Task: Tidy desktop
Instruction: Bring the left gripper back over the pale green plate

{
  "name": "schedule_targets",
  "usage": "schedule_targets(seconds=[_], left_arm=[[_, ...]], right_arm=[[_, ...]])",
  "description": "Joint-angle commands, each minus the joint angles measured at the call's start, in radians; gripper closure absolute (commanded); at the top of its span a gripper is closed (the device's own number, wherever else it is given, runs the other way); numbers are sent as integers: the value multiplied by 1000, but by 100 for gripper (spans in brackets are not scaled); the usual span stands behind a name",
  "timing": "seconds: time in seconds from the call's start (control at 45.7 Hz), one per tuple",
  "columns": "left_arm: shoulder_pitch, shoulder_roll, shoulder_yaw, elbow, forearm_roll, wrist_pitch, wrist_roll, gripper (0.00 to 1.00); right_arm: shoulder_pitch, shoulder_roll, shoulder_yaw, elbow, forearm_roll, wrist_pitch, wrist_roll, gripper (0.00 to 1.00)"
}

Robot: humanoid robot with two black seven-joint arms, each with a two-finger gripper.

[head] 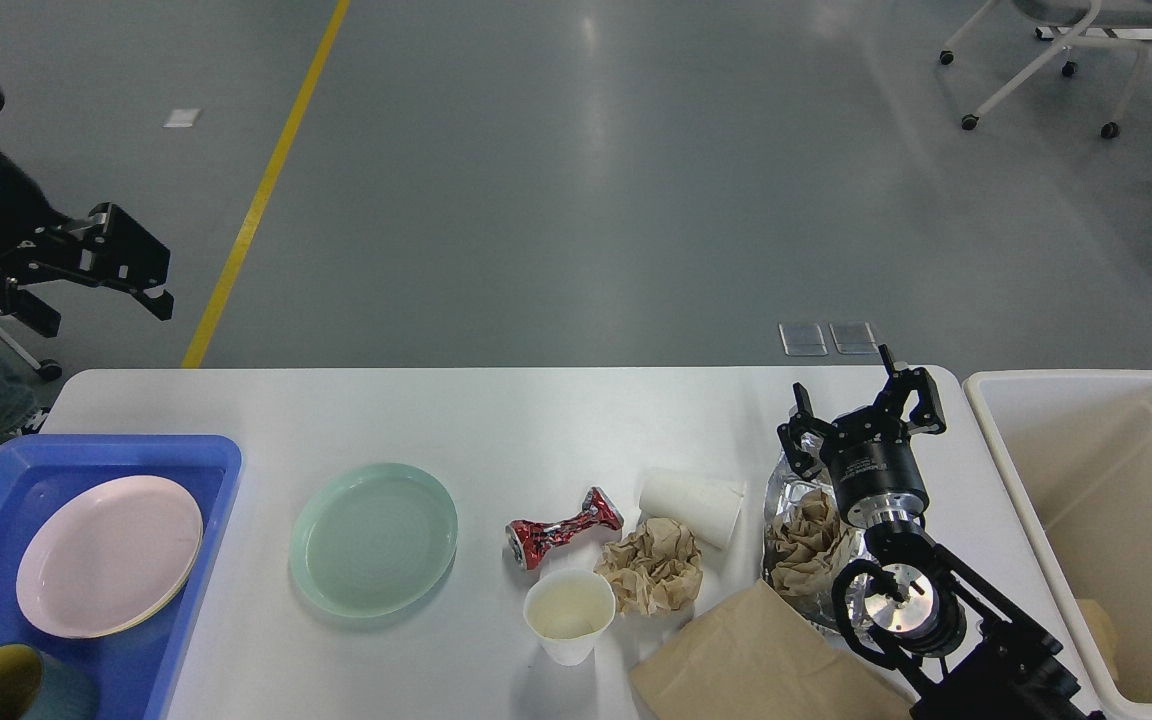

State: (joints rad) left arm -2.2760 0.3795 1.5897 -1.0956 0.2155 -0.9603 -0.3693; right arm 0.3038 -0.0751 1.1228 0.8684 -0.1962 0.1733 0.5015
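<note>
The white desktop carries a mint-green plate, a crushed red can, a white paper cup lying on its side, an upright paper cup, a crumpled brown paper ball, a flat brown paper bag and silver foil holding more crumpled paper. My right gripper is held open and level, well above the far end of the foil, holding nothing. High at the far left, my left gripper is open and empty, beyond the desktop's far edge.
A blue tray at the left front holds a pink plate and a dark mug. A cream-white bin stands off the desktop's right end. A wheeled chair base is far back right.
</note>
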Motion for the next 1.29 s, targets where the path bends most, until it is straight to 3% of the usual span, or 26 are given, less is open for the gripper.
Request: schedule_targets(seconds=[0.0, 0.088, 0.175, 0.241, 0.372, 0.438, 0.547, 0.766, 0.985, 1.138, 1.269], left_arm=[[-172, -149, 47, -128, -99, 0, 26, 4], [-275, -244, 49, -231, -143, 0, 62, 4], [-368, -304, 38, -320, -209, 0, 134, 4], [-418, -340, 35, -380, -280, 0, 229, 4], [-497, -350, 13, -518, -450, 0, 463, 4], [-511, -349, -10, -558, -505, 0, 513, 4], [-499, -350, -16, -560, -531, 0, 497, 4], [-496, -338, -16, -547, -533, 0, 399, 4], [-465, -337, -4, -544, -545, 0, 385, 4], [-451, -335, -2, -544, -559, 0, 319, 4], [-421, -324, -4, -544, -553, 0, 313, 4]], right_arm=[[0, 0, 0, 0, 0, 0, 0, 0], [0, 0, 0, 0, 0, 0, 0, 0], [0, 0, 0, 0, 0, 0, 0, 0], [0, 0, 0, 0, 0, 0, 0, 0], [0, 0, 0, 0, 0, 0, 0, 0], [0, 0, 0, 0, 0, 0, 0, 0], [0, 0, 0, 0, 0, 0, 0, 0], [0, 0, 0, 0, 0, 0, 0, 0], [0, -2, 0, 1, 0, 0, 0, 0], [0, -2, 0, 0, 0, 0, 0, 0], [0, -2, 0, 0, 0, 0, 0, 0]])
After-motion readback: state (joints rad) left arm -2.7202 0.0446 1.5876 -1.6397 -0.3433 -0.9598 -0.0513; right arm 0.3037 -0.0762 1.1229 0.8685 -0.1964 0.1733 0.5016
